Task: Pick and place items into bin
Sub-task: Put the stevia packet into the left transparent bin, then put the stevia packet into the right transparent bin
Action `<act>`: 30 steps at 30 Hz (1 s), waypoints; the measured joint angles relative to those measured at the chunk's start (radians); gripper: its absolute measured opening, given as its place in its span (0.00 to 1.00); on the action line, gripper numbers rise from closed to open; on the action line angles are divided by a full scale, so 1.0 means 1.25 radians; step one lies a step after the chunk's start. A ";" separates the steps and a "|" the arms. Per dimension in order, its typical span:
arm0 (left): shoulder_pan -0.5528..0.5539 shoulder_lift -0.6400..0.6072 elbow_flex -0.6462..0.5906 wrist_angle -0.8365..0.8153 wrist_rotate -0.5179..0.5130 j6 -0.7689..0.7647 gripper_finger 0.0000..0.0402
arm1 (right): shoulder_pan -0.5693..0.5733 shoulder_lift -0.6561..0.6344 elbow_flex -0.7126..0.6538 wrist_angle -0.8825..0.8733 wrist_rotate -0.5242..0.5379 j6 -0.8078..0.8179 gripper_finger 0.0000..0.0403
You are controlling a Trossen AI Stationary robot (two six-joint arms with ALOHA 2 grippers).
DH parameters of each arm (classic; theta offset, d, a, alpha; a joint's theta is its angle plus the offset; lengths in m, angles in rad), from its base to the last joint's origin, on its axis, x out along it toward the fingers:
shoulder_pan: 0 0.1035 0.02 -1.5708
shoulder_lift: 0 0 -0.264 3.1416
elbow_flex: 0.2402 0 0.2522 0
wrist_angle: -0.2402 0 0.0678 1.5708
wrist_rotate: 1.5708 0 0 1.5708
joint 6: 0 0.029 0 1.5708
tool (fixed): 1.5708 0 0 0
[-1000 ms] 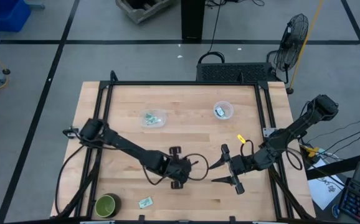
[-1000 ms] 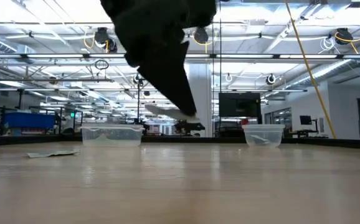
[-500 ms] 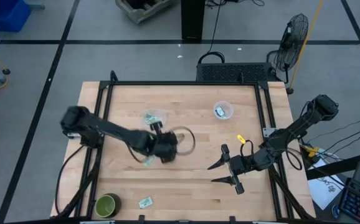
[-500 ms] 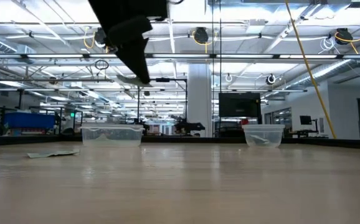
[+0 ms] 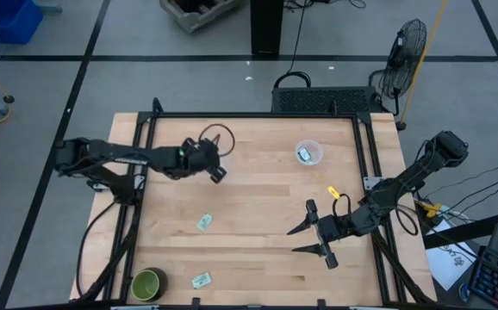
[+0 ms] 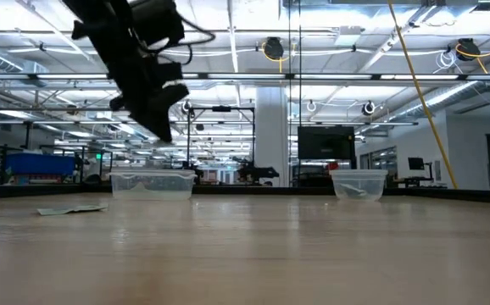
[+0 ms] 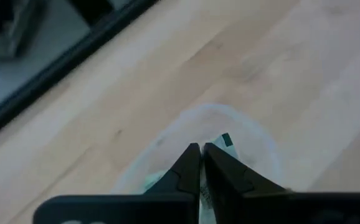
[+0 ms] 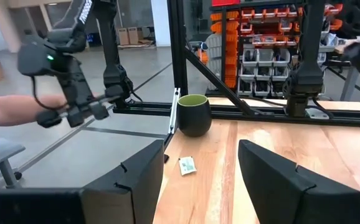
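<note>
My left gripper point(image 5: 217, 170) hangs shut above the left clear bin point(image 5: 208, 164), well over its rim in the low view point(image 6: 162, 127). In the left wrist view its fingertips point(image 7: 200, 150) point down into this bin point(image 7: 258, 134), where pale green-and-white packets point(image 7: 225, 140) lie. Two more packets lie flat on the table, one mid-left point(image 5: 204, 222) and one near the front edge point(image 5: 201, 279). A second clear bin point(image 5: 308, 152) holds a packet. My right gripper point(image 5: 305, 240) waits open at the right front point(image 8: 198, 168). My left gripper's shut fingers point(image 7: 220, 174) point down over the packets in the left bin. Whether a packet sits between them or they touch any, I cannot tell.
A dark green bowl point(image 5: 148, 284) stands at the table's near left corner point(image 8: 194, 114). A black frame rail point(image 5: 249, 114) runs along the far edge. A person's forearm point(image 8: 12, 112) shows beyond the table's left side. Bare wood point(image 5: 266, 189) lies between the two arms.
My left arm has swung from the near middle of the table up and toward the far left, ending above the left clear bin. The mid-left packet, covered by the arm before, now shows on the table. My right arm kept still.
</note>
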 joint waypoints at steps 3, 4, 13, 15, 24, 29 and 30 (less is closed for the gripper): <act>0.045 0.001 -0.020 0.038 0.048 -0.005 0.11 | 0.000 0.000 0.000 0.000 0.000 -0.005 0.49; 0.055 0.004 -0.027 0.057 0.068 -0.005 0.11 | 0.000 0.000 0.000 0.001 0.000 -0.006 0.49; 0.047 -0.010 -0.044 0.107 0.131 -0.044 0.12 | 0.000 0.010 0.000 -0.008 0.000 -0.048 0.49; 0.012 -0.031 -0.044 0.145 0.126 -0.044 0.12 | -0.004 0.026 0.000 -0.014 0.001 -0.058 0.49; -0.235 -0.112 -0.043 0.250 0.031 -0.062 0.12 | -0.040 0.110 0.000 0.006 -0.001 -0.080 0.49; -0.414 -0.120 -0.043 0.330 -0.100 -0.054 0.12 | -0.083 0.183 0.001 0.017 -0.002 -0.090 0.49; -0.445 -0.120 -0.043 0.346 -0.114 -0.046 0.12 | -0.095 0.202 0.006 0.017 -0.002 -0.089 0.49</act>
